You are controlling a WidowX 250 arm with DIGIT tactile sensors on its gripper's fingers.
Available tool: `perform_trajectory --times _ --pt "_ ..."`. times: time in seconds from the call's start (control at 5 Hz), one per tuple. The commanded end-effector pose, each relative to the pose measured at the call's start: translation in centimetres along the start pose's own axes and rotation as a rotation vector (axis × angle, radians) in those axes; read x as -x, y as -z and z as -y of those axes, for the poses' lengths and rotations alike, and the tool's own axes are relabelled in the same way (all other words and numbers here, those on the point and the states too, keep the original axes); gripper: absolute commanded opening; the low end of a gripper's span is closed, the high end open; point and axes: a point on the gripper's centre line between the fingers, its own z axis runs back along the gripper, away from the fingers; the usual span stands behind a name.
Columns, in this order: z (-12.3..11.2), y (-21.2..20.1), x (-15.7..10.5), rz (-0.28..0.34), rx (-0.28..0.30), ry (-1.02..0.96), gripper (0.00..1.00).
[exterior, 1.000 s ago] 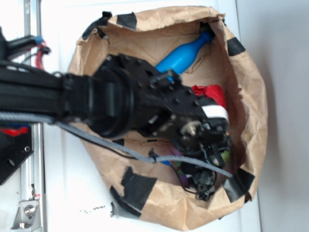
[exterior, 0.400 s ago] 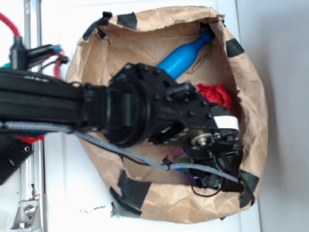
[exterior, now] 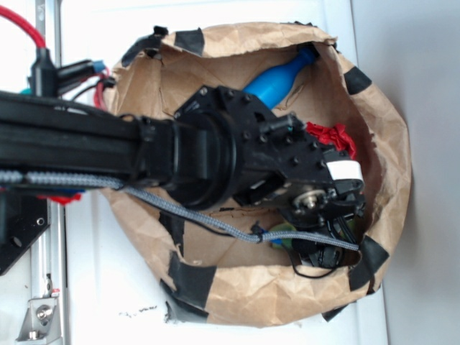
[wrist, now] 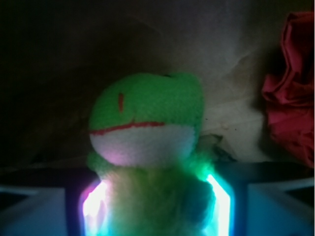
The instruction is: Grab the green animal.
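Note:
The green animal (wrist: 147, 118), a fuzzy lime plush frog with a pale face and red marks, fills the middle of the wrist view. Its body sits between my gripper's (wrist: 155, 196) two lit fingers, and both pads press against its sides. From outside, my gripper (exterior: 323, 248) reaches down into the brown paper bag (exterior: 392, 165) at its lower right. Only a sliver of the green animal (exterior: 286, 233) shows under the arm there; the rest is hidden.
A blue plastic bottle (exterior: 277, 79) lies at the back of the bag. A red ruffled cloth ball (exterior: 332, 136) sits just right of the wrist, also seen as red cloth (wrist: 290, 83). Black tape patches (exterior: 190, 277) line the bag rim.
The arm has pushed further right and deeper into the bag, now covering more of the red cloth. The bag's right wall has bulged outward.

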Motion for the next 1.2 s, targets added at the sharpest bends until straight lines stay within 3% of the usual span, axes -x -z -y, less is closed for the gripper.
perform_trajectory --times 0.0,0.2,0.4,0.6,1.0 --pt "-2.5 -4.1 2.5 -0.011 -0.028 -0.034 0.00" --pt "-3.9 -8.6 4.0 -0.023 -0.090 -0.105 0.00" --pt "-3.9 -13.2 5.2 0.037 -0.214 -0.102 0.00" --pt "-2.6 -16.4 5.5 -0.004 -0.231 -0.110 0.00" --pt "-0.7 -16.9 4.0 -0.030 -0.268 -0.160 0.00"
